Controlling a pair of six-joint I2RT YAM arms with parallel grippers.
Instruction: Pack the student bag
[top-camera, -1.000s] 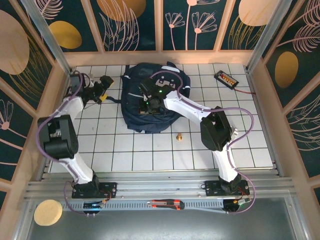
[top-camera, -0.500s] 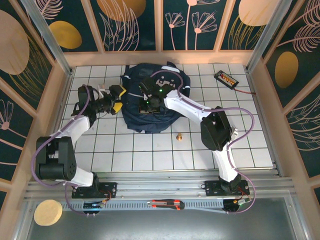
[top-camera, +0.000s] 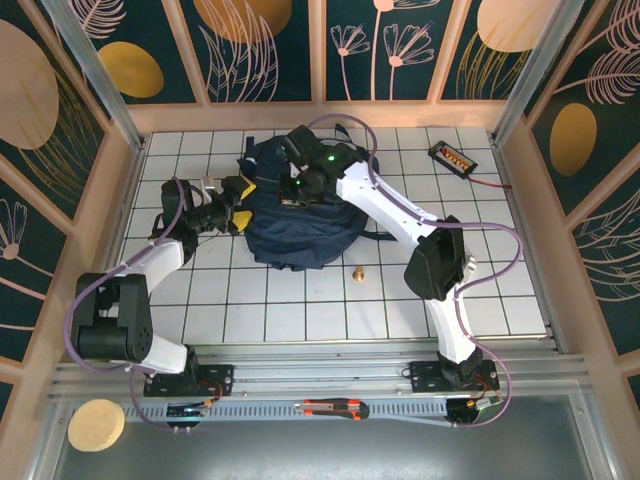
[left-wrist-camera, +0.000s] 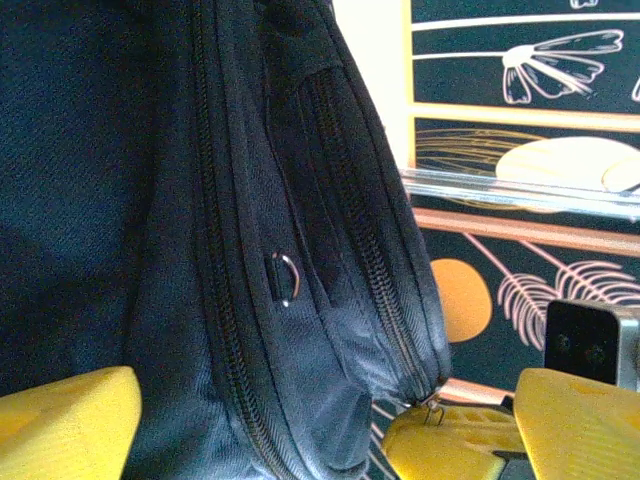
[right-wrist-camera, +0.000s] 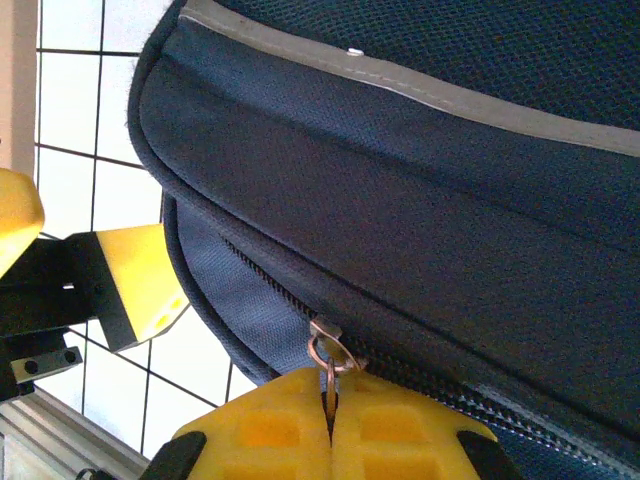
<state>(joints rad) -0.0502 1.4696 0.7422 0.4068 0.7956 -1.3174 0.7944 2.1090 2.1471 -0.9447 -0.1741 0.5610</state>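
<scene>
student bag (top-camera: 300, 228): far centre of tiled surface (top-camera: 300, 310). right hand (right-wrist-camera: 330, 408): clamped on zipper pull (right-wrist-camera: 327, 352). left hand (top-camera: 236, 192): fingers apart, at bag's left side. zips apparently shut; opening and packing judged outstanding.

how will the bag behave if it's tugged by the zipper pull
Probably floppy: the bag is soft fabric, creased and sagging. Pulled by the zipper pull in the right gripper, it would likely bunch or drag unless held. Unlikely to roll: it lies in a broad heap.
</scene>
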